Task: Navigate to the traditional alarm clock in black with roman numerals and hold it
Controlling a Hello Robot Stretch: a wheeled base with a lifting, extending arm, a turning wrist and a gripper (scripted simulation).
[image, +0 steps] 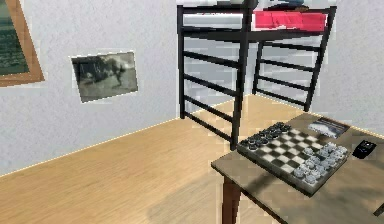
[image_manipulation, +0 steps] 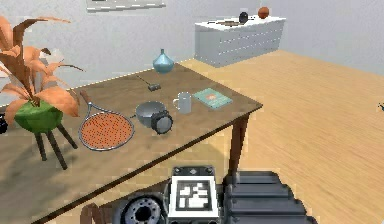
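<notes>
Looks like approach phase, alarm clock (image_manipulation: 157, 118) spotted mid-frame on bench (image_manipulation: 130, 152); next needs arm reach; can't tell tool's (image_manipulation: 140, 212) load.

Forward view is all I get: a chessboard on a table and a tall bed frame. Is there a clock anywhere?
Observer: In the arm side view a small dark round thing sits on a wooden table. It may be the clock, but its face is too small to read.
Operator: What's beside it?
Observer: A white mug stands just to its right.
Operator: Anything farther off?
Observer: A white dresser stands against the far wall.
</notes>
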